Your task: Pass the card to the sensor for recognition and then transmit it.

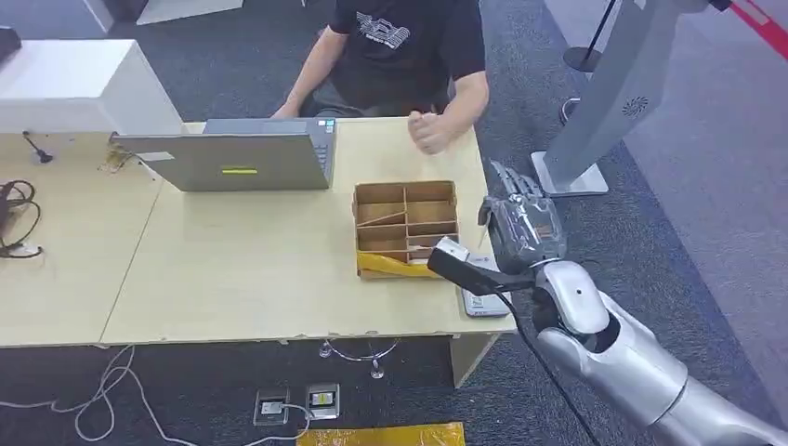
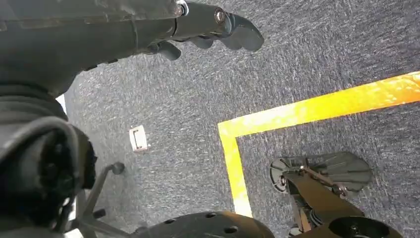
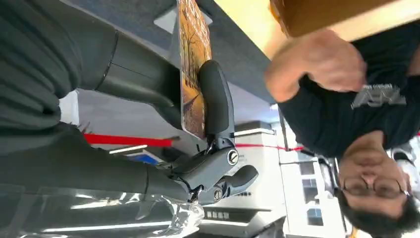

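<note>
Right robot hand [image 1: 522,226] raised off the desk's [image 1: 260,269] right edge, pinching the card [image 3: 192,69] between thumb and a finger, well above and to the side of the grey sensor [image 1: 483,299] at the front right corner. Left robot hand [image 2: 208,27] hangs over carpet, fingers open, holding nothing. Person's fist [image 1: 429,130] hovers at far edge near divided cardboard box [image 1: 406,228].

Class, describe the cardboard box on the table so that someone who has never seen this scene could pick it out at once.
Start at the light wooden table and find the grey laptop near its far edge. To its right, toward the robot's right hand, sits the cardboard box. It is brown, open-topped, split by dividers into several compartments, with a yellow strip along its near edge.
</note>
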Robot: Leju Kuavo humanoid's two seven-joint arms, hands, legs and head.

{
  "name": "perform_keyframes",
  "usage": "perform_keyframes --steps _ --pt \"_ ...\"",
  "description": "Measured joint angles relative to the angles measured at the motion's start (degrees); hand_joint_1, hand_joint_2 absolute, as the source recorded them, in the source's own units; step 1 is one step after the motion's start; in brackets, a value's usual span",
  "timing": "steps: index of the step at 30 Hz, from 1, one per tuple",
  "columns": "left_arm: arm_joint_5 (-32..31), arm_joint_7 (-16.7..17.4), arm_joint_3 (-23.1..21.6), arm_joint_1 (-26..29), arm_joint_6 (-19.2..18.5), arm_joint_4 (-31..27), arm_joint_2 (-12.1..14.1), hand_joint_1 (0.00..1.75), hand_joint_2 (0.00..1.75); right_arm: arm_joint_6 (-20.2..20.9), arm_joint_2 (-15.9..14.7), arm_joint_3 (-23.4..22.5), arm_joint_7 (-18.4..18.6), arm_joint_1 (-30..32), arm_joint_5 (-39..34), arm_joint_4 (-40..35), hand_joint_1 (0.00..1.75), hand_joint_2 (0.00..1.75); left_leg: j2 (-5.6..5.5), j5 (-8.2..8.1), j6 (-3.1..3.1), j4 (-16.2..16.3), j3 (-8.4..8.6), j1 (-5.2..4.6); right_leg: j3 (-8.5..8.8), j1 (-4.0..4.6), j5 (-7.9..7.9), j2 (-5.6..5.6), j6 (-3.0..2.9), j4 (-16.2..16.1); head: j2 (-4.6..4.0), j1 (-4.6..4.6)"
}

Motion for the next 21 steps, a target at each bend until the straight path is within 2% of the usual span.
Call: perform_keyframes --steps 4,21 --pt "0.00 0.96 0.00 0.02 -0.37 0.00 0.07 0.00 0.00 -0.04 0.44 0.04 -0.18 1.00 -1.53 3.21 1.75 1.75 0.00 0.00 0.00 0.00 -0.01 0.00 0.00 0.00 0.00 0.00 0.00 0.00 0.00 0.00" --pt "-0.70 0.96 0.00 0.03 -0.44 0.00 0.09 0.00 0.00 -1.20 1.14 0.55 0.15 4.33 -4.32 9.83 1.75 1.75 0.00 0.00 0.00 0.00 0.00 0.00 0.00 0.00 0.00 0.01 0.00 -0.01 0.00 0.00"
